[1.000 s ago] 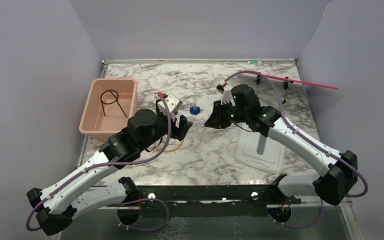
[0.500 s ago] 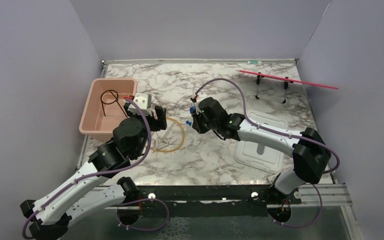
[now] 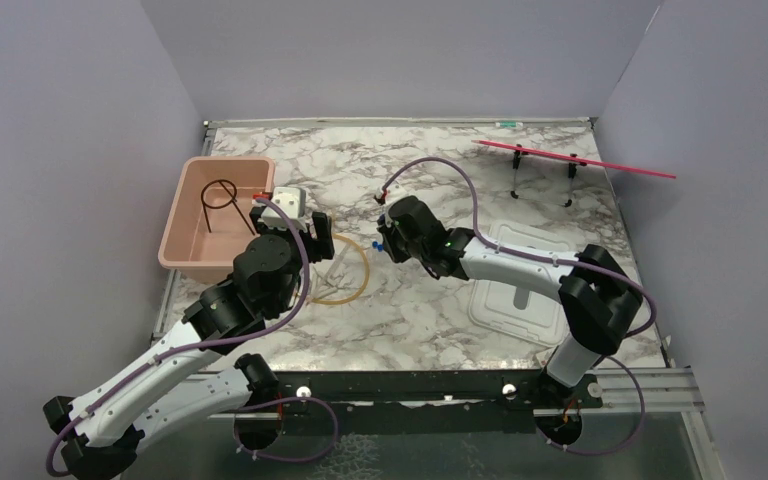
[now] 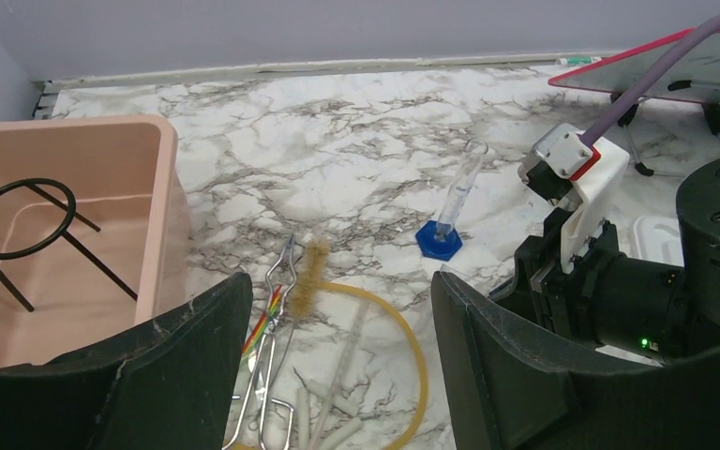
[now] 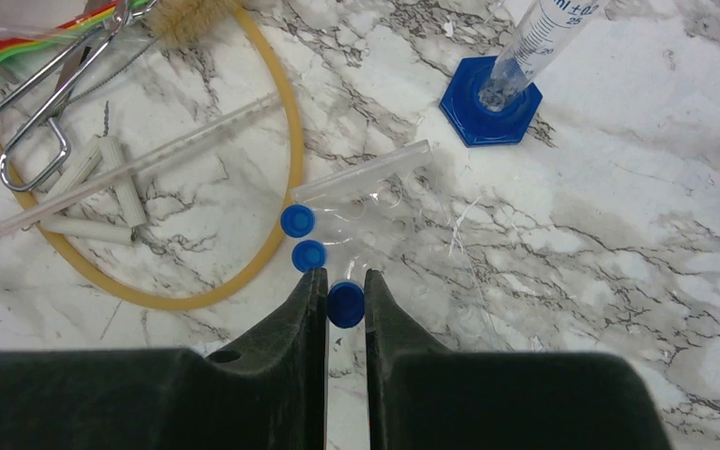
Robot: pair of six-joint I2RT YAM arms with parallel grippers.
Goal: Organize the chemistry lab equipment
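My right gripper (image 5: 345,281) is shut on the blue cap of a clear blue-capped tube (image 5: 345,306) lying on the marble. Two more capped tubes (image 5: 297,221) lie just beside it. A blue-based clear vial (image 5: 487,108) stands upright beyond them. The amber rubber tubing loop (image 5: 281,202) rings a thin glass rod and white sticks. Metal tongs (image 4: 267,375) and a bristle brush (image 4: 307,277) lie under my left gripper (image 4: 337,292), which hovers open with nothing in it. The black wire ring (image 4: 19,220) rests in the pink tub (image 3: 186,195). From above, my left gripper (image 3: 317,240) and right gripper (image 3: 384,240) flank the loop.
The white lid (image 3: 545,320) lies at the right, partly under my right arm. A red rack on black legs (image 3: 570,155) stands at the back right. The tub's wall is close to my left finger.
My right arm moved down and slightly left to the capped tubes. My left arm pulled back toward the tub, uncovering the tubing loop. Neither gripper's jaws changed.
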